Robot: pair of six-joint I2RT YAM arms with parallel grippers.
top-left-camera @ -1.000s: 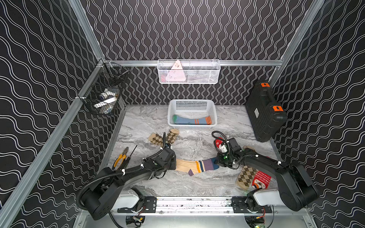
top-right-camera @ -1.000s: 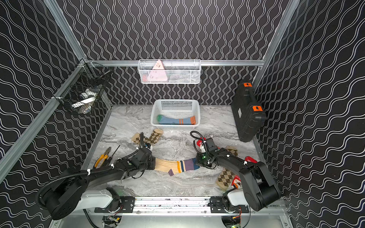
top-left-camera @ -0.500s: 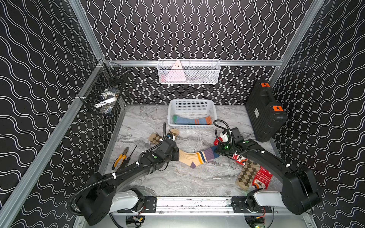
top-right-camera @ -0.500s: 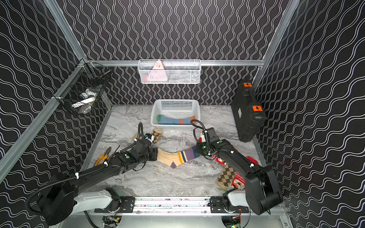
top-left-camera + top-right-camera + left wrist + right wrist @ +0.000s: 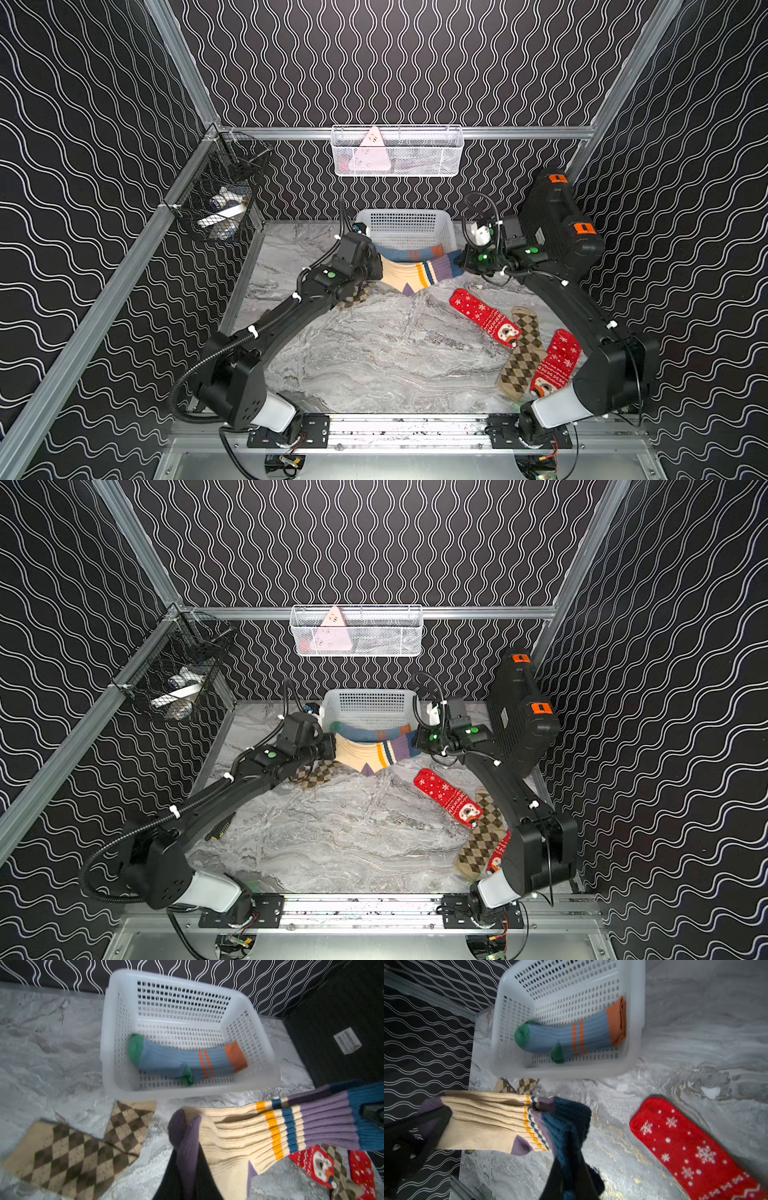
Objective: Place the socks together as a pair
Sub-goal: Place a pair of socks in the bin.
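Hanging between your two hands, the striped socks (image 5: 415, 274) sag in the middle, clear of the counter (image 5: 374, 365) and just in front of the basket's (image 5: 405, 214) near rim. Your left hand (image 5: 376, 266) is clamped on the purple toe end and your right hand (image 5: 462, 262) on the teal cuff end. Both are pinched tight on fabric.

These look light and floppy, all soft ribbed knit with no stiffness. They'll droop wherever you don't support them, and the two layers could slide apart. So the ends are the right place to hold: toe and cuff, both layers in each pinch, kept gently taut.

A second ago this pair was low over the middle of the counter, near the front. Now you've carried it up and far back toward the basket, where the blue socks (image 5: 182, 1057) lie. With your right arm swung away, a red sock (image 5: 484, 318) shows plainly on the right. An argyle sock (image 5: 72, 1153) lies flat on the left, below your left hand.
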